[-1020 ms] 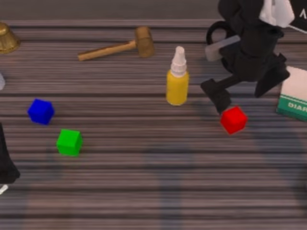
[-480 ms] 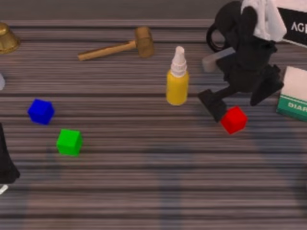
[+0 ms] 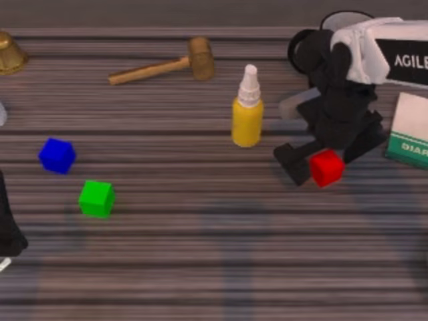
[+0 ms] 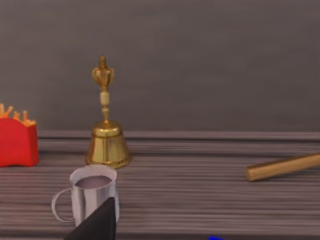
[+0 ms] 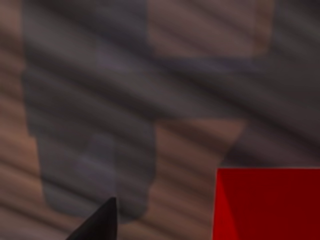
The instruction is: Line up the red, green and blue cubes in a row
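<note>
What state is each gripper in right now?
Left gripper: parked at the table's left edge, cannot be told.
Right gripper: open, fingers straddling the red cube, not holding it.

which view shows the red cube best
The top view: the whole red cube shows on the table, between the right end effector's open fingers. The right wrist view shows only part of it, cut off at the picture's edge. The left wrist view shows none of it.
</note>
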Action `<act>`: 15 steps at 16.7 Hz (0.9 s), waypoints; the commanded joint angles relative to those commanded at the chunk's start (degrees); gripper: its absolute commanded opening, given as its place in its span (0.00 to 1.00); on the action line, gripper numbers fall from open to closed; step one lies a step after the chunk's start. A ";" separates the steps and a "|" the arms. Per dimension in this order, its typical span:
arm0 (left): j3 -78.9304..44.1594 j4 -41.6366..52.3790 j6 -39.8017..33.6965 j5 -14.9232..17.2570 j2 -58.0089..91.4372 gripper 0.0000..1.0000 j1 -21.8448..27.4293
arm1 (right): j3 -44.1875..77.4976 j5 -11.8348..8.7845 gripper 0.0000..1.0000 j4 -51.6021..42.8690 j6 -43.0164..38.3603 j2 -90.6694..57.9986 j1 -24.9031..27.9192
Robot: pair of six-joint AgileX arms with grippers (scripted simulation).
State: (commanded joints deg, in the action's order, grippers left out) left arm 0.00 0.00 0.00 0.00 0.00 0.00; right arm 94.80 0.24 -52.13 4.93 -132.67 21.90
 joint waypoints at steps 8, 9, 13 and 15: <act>0.00 0.00 0.00 0.00 0.00 1.00 0.00 | 0.00 0.00 0.47 0.00 0.00 0.00 0.00; 0.00 0.00 0.00 0.00 0.00 1.00 0.00 | 0.00 0.00 0.40 0.00 0.00 0.00 0.00; 0.00 0.00 0.00 0.00 0.00 1.00 0.00 | 0.00 0.00 0.10 0.00 0.00 0.00 0.00; 0.00 0.00 0.00 0.00 0.00 1.00 0.00 | 0.00 0.00 0.00 0.00 0.00 0.00 0.00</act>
State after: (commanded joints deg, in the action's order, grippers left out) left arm 0.00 0.00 0.00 0.00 0.00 0.00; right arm 94.80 0.24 -52.13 4.93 -132.67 21.90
